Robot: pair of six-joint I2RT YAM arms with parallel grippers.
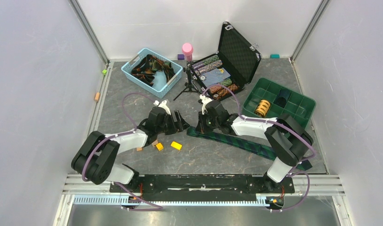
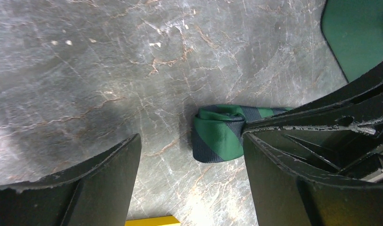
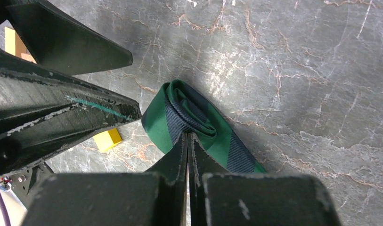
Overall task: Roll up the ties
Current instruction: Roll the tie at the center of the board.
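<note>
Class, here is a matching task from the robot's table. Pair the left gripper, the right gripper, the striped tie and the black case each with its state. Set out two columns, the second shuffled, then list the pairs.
Things:
1. left gripper
2. right gripper
3. striped tie
4. black case

States:
A. lid standing open
B. jaws closed together
C. rolled up at one end, the rest lying flat
D. jaws wide apart

Pairs: 1-D, 2-B, 3-C, 4-A
</note>
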